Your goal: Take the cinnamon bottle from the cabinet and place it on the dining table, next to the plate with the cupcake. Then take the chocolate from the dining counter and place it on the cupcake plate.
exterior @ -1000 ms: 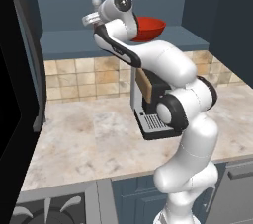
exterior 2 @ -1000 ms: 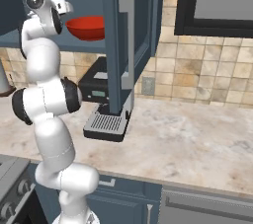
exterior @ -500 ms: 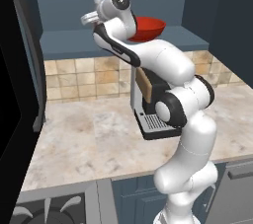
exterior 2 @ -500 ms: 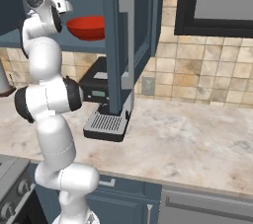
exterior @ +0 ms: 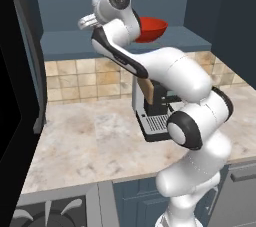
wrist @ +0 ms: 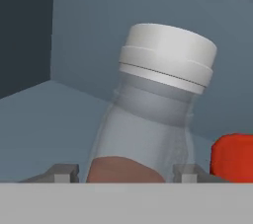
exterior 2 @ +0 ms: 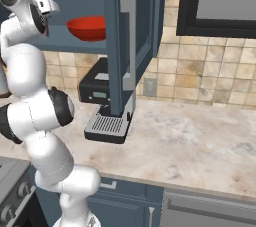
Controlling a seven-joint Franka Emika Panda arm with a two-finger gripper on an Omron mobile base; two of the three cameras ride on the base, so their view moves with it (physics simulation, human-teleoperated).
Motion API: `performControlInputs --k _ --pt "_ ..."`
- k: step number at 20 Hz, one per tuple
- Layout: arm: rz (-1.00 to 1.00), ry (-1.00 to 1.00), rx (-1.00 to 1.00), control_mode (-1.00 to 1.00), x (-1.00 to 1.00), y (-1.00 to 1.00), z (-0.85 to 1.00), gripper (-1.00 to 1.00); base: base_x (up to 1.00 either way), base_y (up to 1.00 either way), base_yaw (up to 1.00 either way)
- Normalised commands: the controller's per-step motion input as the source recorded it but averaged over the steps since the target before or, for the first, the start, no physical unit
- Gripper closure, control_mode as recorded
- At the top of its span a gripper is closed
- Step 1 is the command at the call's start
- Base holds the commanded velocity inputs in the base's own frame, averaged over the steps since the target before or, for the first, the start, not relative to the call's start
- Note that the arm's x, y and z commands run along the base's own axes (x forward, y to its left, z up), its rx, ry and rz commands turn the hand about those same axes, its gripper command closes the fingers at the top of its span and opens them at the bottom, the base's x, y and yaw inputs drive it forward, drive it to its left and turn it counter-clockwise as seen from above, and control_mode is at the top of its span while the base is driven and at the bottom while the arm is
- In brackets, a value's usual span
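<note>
Inside the dark blue wall cabinet [exterior: 70,41], lifted off its flat shelf board, the cinnamon bottle [wrist: 148,119] is held tilted between the two finger tips of the gripper [wrist: 121,172]; one tip [wrist: 62,171] sits against the bottle's left side and the other against its right, so the hand is pinching the bottle low on its body; the clear bottle holds a reddish-brown fill that shows only at the bottom edge of the hand view, with see-through glass above it up to the neck; a pale grey ribbed cap closes the top, leaning toward the upper right of that view.

Beside the bottle, on the shelf, sits a wide red bowl [exterior 2: 87,27], seen as a red edge at the right of the hand view and in full from the right base view; what lies in the bowl cannot be told from these angles.

The white arm [exterior: 170,76] reaches up from the base into the cabinet, its wrist at shelf height just left of the bowl in the left base view; the cabinet door [exterior 2: 127,41] stands swung open, edge-on to the right base camera.

Below, a dark coffee machine [exterior 2: 102,106] with a grated drip tray rests on the beige marble-patterned counter [exterior 2: 200,141], against a tan tiled wall [exterior 2: 200,78].
</note>
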Motion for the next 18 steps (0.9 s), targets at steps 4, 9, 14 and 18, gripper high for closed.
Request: performControlInputs --k 4,9,14,18 --pt "0.02 0.0 -0.06 -1.0 -1.0 -0.11 0.0 1.0 0.0 0.0 0.0" --pt "0.07 0.0 -0.04 -1.0 -1.0 -0.31 0.0 1.0 0.0 0.0 0.0" --pt "0.17 -0.01 0.0 -1.0 -1.0 -0.61 -0.07 1.0 0.0 0.0 0.0" --pt "0.1 -0.01 0.0 -1.0 -1.0 -0.36 -0.13 1.0 0.0 0.0 0.0"
